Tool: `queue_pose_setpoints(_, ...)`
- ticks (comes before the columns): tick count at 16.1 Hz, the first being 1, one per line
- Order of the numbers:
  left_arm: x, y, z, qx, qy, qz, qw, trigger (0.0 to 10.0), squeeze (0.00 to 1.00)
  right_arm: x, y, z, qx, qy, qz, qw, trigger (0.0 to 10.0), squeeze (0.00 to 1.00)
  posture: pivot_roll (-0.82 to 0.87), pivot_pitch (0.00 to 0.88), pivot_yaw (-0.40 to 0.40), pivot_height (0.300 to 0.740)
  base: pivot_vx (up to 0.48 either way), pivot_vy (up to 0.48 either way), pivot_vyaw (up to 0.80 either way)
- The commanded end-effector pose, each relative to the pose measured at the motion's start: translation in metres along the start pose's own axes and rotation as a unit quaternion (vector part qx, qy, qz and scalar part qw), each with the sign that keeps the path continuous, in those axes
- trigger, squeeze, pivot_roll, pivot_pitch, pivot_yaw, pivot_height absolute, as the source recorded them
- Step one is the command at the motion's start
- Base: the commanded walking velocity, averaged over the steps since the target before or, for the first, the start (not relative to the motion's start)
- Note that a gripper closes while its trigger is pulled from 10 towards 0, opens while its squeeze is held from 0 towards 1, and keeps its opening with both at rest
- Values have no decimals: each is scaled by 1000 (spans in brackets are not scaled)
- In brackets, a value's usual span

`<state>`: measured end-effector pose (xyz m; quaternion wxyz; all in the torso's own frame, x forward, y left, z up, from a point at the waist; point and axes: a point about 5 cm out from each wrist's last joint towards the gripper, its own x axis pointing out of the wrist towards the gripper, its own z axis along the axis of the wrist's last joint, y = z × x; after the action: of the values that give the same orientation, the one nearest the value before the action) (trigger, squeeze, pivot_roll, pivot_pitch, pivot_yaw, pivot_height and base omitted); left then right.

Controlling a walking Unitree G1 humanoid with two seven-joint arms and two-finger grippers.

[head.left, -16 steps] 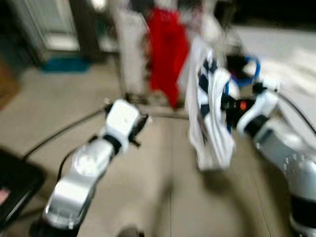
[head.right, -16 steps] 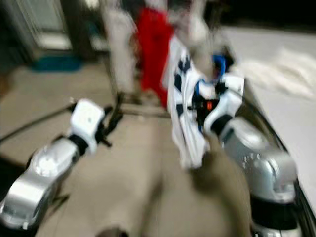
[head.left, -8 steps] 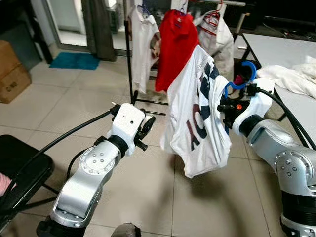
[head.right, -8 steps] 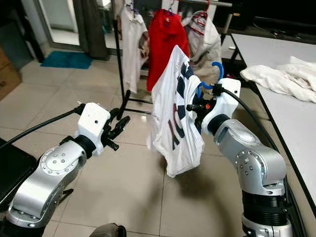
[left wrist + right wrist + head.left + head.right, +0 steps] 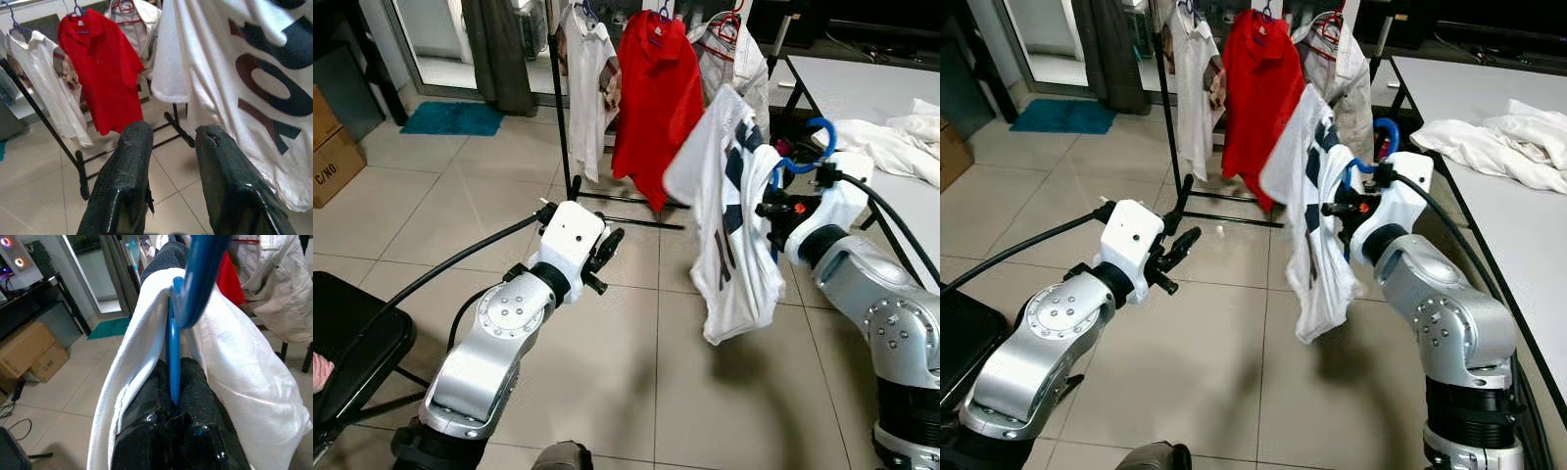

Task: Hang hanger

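Right tool (image 5: 175, 382) clamped on blue hanger (image 5: 174, 347) carrying white printed T-shirt (image 5: 734, 225), near the far clothes rack (image 5: 560, 108); left tool (image 5: 171, 161) parted, empty

A lived-in room of a home, used for laundry; a black clothes rack (image 5: 560, 108) at the far side carries a red shirt (image 5: 656, 98) and pale shirts on hangers; cardboard boxes (image 5: 333, 142) stand far left on the tiled floor (image 5: 440, 206); crumpled white laundry (image 5: 1489, 142) lies on the surface (image 5: 1528, 235) at right.

Cardboard box (image 5: 331, 152), teal mat (image 5: 452, 118), black chair (image 5: 352, 357).
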<state>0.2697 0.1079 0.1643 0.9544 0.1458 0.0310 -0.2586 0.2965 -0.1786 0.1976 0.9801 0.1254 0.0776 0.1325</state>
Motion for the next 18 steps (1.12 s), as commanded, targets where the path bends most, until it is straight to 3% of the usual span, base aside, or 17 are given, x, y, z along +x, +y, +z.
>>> queue_pose_setpoints(1,2,-2,2,7,-5,-9,1000,10000,0,0,1,10,4,-22,8,1000,10000,0,39,16,-24,740,0,0,0)
queue_pose_setpoints(5,0,4,2,15,-6,2,1000,10000,0,1,2,10,-32,-17,18,999,10000,0,43,13,-30,740,0,0,0)
queue_pose_setpoints(6,0,9,2,18,-7,11,1000,10000,0,1,0,10,-77,-9,13,997,10000,0,43,12,-32,740,0,0,0)
queue_pose_setpoints(7,0,19,5,27,-13,30,999,10000,0,2,-3,12,-164,-7,5,986,10000,0,44,10,-34,740,0,0,0)
queue_pose_setpoints(9,1,30,9,38,-23,44,998,10000,0,2,-3,14,-216,-16,15,976,10000,0,46,9,-35,740,0,0,0)
queue_pose_setpoints(14,2,51,5,72,-12,55,996,10000,0,-4,5,20,-210,-53,80,973,10000,0,44,5,-33,740,0,0,0)
queue_pose_setpoints(16,7,63,8,73,-19,64,995,10000,0,-9,9,22,-159,-56,132,977,10000,0,45,5,-35,740,0,0,0)
queue_pose_setpoints(17,11,71,10,60,-33,63,996,10000,776,-16,12,25,-147,-55,177,972,10000,0,43,6,-36,740,0,0,0)
queue_pose_setpoints(18,16,73,15,31,-56,37,997,10000,1000,-21,13,25,-147,-44,211,965,10000,0,40,6,-35,740,0,0,0)
